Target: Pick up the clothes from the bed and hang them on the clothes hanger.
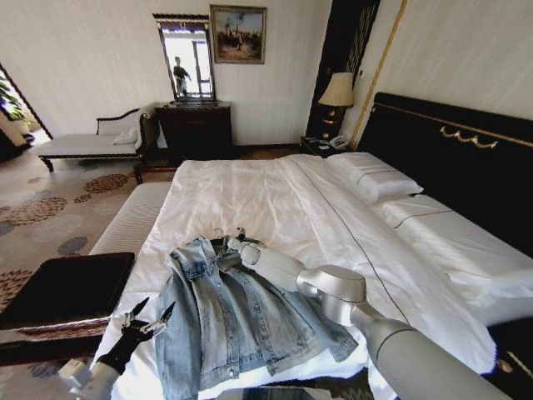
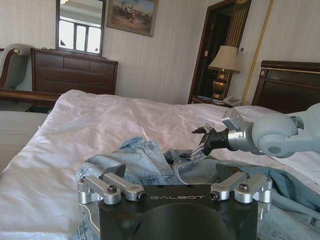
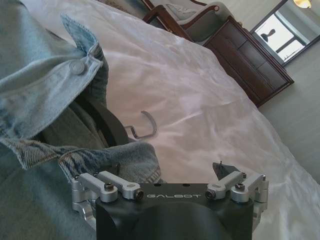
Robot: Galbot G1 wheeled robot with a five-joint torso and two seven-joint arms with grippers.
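Most of the hanger (image 3: 112,127) is buried inside the denim jacket (image 3: 40,85), just the hook and a bit of black neck poke out; one right gripper (image 1: 241,239) tip is by the collar, the other over the white sheet

A dark wooden dresser (image 1: 196,129) stands under a wall mirror (image 1: 185,57), a framed painting (image 1: 238,34) beside it (unlit table lamp (image 1: 336,92) on the nightstand).

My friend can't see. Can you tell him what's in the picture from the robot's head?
A light-blue faded denim jacket lies on a wide white-sheeted bed, with a thin black coat hanger's small metal hook poking out at its collar. The right gripper reaches that collar, while the left gripper, jaws open, hovers beside the jacket.
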